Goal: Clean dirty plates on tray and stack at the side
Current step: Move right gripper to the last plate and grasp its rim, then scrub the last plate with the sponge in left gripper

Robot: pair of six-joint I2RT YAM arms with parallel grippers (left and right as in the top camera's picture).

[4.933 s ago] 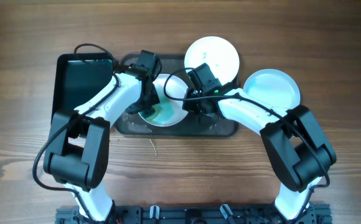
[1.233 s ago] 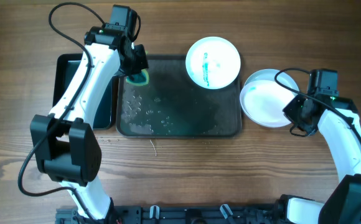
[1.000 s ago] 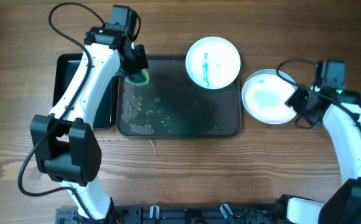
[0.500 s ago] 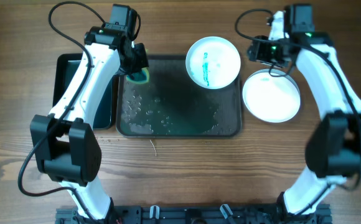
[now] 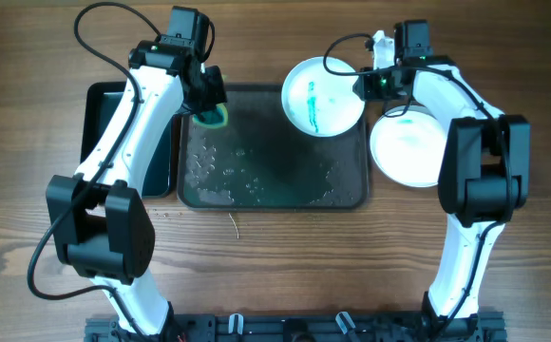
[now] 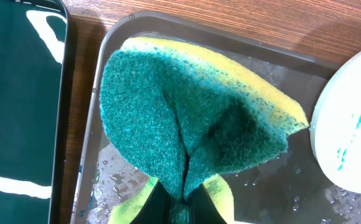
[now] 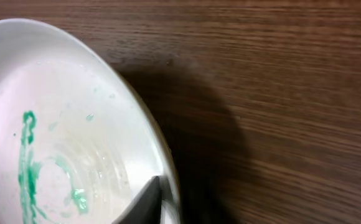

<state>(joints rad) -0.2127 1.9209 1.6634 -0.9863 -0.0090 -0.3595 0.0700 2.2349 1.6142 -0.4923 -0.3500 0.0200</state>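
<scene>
A dirty white plate [image 5: 325,95] with a green smear lies over the far right corner of the wet dark tray [image 5: 275,161]. It also shows in the right wrist view [image 7: 62,143]. My right gripper [image 5: 369,85] is at its right rim, closing on it. One finger [image 7: 144,200] lies inside the rim; the other is outside it. A clean white plate [image 5: 407,150] lies on the table right of the tray. My left gripper [image 5: 209,103] is shut on a green and yellow sponge [image 6: 193,118], held over the tray's far left corner [image 6: 292,193].
A second black tray [image 5: 114,123] lies left of the wet one, its glossy surface showing in the left wrist view [image 6: 18,93]. Water drops cover the wet tray's floor. A thin scrap [image 5: 235,226] lies on the wood in front of the tray.
My right arm let go of the clean plate on the table at the right and swung up and left to the dirty plate's rim. The left arm with the sponge rose and moved toward the back.
</scene>
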